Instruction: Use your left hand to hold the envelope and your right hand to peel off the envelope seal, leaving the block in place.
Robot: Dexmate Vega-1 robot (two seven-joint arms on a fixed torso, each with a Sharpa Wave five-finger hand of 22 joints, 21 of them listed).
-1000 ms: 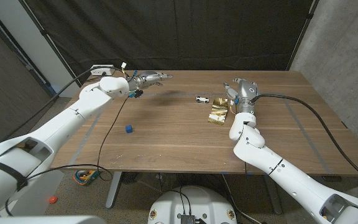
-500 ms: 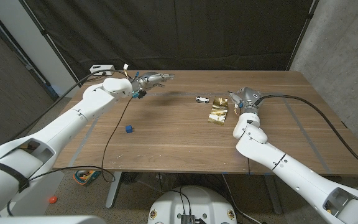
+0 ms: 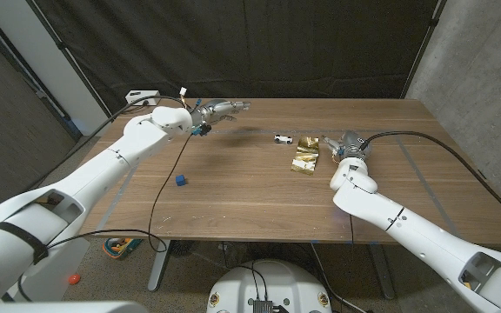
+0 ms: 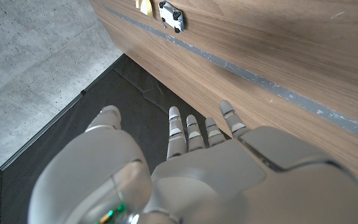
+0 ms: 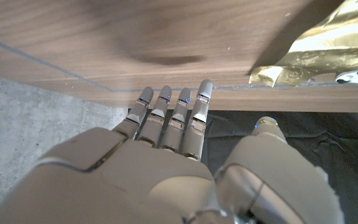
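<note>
Now the left hand [image 3: 226,108] hovers empty, fingers spread, at the bench's [image 3: 233,187] far edge; the right hand [image 3: 330,144], also empty, sits beside the gold envelope [image 3: 305,157]. Unpinned, the envelope could slide; the block [image 3: 181,180] lies well apart.
</note>
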